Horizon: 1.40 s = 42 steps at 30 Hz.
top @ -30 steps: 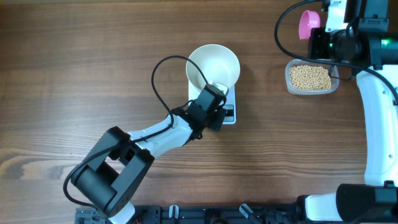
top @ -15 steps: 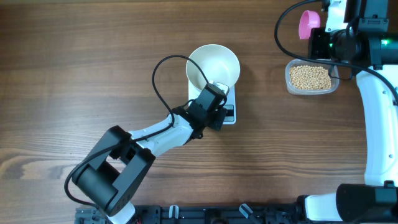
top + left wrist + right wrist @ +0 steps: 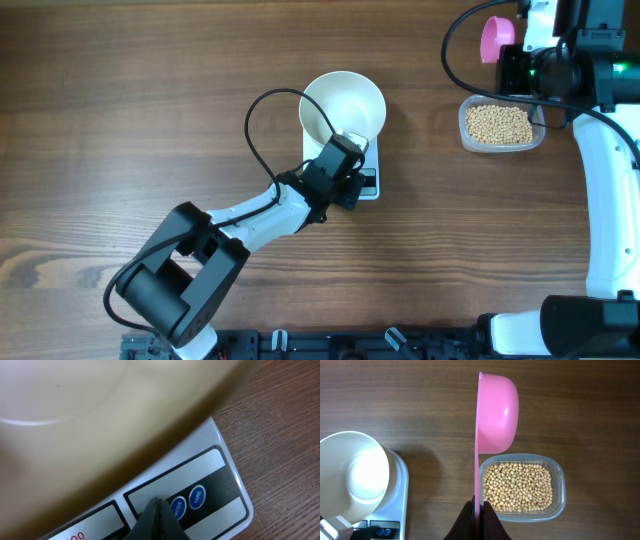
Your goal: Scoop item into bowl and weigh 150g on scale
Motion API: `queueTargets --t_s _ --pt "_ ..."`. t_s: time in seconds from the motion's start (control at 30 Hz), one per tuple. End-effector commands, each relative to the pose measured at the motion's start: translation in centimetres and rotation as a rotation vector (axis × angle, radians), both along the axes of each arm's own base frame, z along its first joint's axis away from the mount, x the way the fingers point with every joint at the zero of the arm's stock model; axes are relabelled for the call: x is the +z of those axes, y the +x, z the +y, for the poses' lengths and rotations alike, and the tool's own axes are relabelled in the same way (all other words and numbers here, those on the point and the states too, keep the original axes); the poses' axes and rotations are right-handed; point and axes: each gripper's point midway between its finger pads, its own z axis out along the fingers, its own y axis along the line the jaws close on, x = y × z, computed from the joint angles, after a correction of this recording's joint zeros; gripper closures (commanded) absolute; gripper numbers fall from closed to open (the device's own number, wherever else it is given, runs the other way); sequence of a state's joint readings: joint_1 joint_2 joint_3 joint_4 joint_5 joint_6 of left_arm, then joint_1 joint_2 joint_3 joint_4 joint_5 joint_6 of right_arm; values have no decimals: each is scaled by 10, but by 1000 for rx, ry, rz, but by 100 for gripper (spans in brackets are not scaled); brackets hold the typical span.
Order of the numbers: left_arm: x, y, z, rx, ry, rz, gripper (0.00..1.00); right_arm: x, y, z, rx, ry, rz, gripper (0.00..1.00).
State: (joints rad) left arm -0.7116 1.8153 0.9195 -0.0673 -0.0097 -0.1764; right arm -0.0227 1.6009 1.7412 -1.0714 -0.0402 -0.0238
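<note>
We note the left gripper with its two dark fingers pressed together to a single point, nothing between them. The tip sits low over the front panel of the small flat white kitchen scale; we cannot tell whether it touches. Just right of the tip is the blue MODE button, and beyond that the blue TARE button. Ahead of and above the tip, the round plain white bowl stands on the scale platform, and from overhead we see nothing in it. The right gripper pinches the thin handle of a pink plastic scoop, held edge-on. The handle runs straight ahead from the fingers and the cup bulges to their right. Just right of these fingers, under the handle's line, sits a clear rectangular plastic tub on the brown wooden table. It holds the small round pale-tan beans. Bowl and scale lie well to the left of this gripper.
</note>
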Motion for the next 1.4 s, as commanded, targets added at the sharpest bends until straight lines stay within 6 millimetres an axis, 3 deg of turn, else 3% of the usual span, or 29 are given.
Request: queueTargets --t_s 0.0,0.67,1.03,1.13,1.37 --pt "-48 -21 24 1 120 102 96 -5 3 -2 -6 -16 11 96" --pt "-41 -23 25 1 121 102 96 -5 3 -2 12 -30 10 96" --pt "-47 -27 30 3 142 126 96 -5 3 -2 12 -29 10 96" --pt "-33 -24 27 3 121 103 96 -5 3 -2 12 -29 10 96" --pt "35 -11 16 5 3 -35 96 -5 2 -2 12 -29 11 96"
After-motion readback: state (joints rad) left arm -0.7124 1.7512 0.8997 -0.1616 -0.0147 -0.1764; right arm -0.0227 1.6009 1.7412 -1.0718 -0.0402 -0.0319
